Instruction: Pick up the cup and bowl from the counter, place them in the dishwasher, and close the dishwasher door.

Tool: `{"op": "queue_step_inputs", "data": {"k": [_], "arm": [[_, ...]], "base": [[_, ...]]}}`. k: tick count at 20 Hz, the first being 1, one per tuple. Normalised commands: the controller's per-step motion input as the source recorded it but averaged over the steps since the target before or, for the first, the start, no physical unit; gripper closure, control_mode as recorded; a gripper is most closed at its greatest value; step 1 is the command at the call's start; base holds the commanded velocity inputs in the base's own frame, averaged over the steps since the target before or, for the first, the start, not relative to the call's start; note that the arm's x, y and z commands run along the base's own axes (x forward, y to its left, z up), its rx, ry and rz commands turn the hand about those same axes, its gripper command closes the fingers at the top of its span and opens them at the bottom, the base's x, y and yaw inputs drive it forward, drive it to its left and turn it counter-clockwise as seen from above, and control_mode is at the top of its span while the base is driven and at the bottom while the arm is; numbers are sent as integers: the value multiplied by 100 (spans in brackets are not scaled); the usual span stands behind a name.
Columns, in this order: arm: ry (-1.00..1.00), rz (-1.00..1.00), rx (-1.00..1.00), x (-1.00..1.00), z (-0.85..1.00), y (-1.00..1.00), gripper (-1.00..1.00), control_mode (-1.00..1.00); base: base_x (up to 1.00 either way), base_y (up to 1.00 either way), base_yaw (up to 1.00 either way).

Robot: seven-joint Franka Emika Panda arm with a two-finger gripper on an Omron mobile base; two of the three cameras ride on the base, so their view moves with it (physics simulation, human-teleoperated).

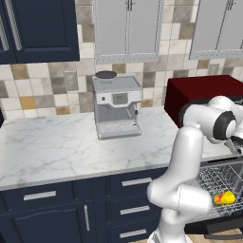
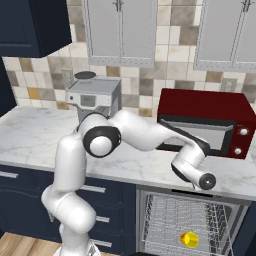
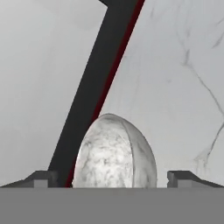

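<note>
Because the arm's own links cover the hand in both base views, the gripper [image 3: 112,178] is judged from the hand view, where its jaws stand open. Between the tips sits the bowl [image 3: 114,153], a grey marbled dome cut off at the bottom, resting on the counter [image 3: 183,87] beside the microwave [image 2: 207,125]. The yellow cup [image 2: 189,239] lies in the dishwasher [image 2: 185,220] rack below the microwave.

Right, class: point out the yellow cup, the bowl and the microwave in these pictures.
yellow cup [image 2: 190,239], right base view, on its side wall, lying in the rack.
bowl [image 3: 114,153], hand view, on its rounded marbled wall.
microwave [image 2: 212,102], right base view, on its dark red top.
</note>
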Motion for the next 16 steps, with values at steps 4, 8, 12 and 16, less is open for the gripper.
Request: {"op": "queue_step_inputs", "data": {"k": [4,8,12,16], "arm": [[7,0,4,29,-41,0,-100,-100],[10,0,5,15,-56,2,-100,-100],[8,1,5,11,-51,6,100,-100],[4,1,7,6,-44,0,100,-100]], "base": [[0,0,0],[0,0,0],[0,0,0],[0,0,0]]}}
